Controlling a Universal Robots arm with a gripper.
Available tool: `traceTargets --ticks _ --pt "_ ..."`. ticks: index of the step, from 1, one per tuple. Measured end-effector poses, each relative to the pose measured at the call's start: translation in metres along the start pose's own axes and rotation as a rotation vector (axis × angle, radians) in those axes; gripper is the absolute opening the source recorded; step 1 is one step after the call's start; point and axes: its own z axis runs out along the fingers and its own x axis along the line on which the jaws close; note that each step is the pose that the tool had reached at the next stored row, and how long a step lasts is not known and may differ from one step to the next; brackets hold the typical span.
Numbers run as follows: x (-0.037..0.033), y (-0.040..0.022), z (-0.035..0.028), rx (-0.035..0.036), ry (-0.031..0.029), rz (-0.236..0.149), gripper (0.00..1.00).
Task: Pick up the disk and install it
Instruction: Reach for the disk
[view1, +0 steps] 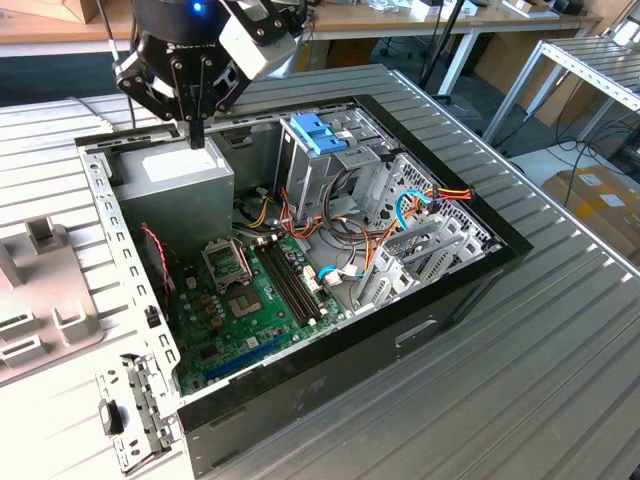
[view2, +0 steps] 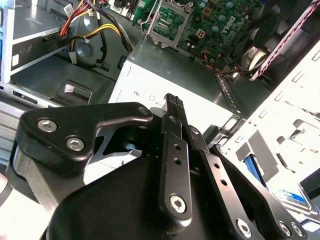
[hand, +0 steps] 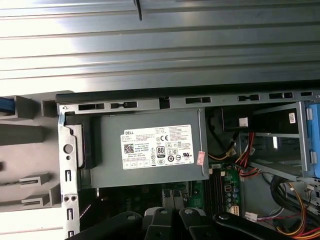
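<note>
exterior view: my claw (view1: 197, 133) is closed and empty, hanging just above the psu (view1: 180, 175) in the open case (view1: 300, 390). second wrist view: the disk (view2: 295, 196) lies outside the case. first wrist view: the psu sits directly below.

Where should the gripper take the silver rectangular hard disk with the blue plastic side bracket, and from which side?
In the second wrist view the disk appears to lie flat, label up, outside the grey metal case frame, largely hidden. Likely best: come from above, jaws across its two thin long edges.
</note>
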Motion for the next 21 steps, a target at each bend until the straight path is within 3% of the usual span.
traceTargets --ticks 21 --pt "0.0088 -0.0007 -0.0003 0.0001 0.0 0.0 0.11"
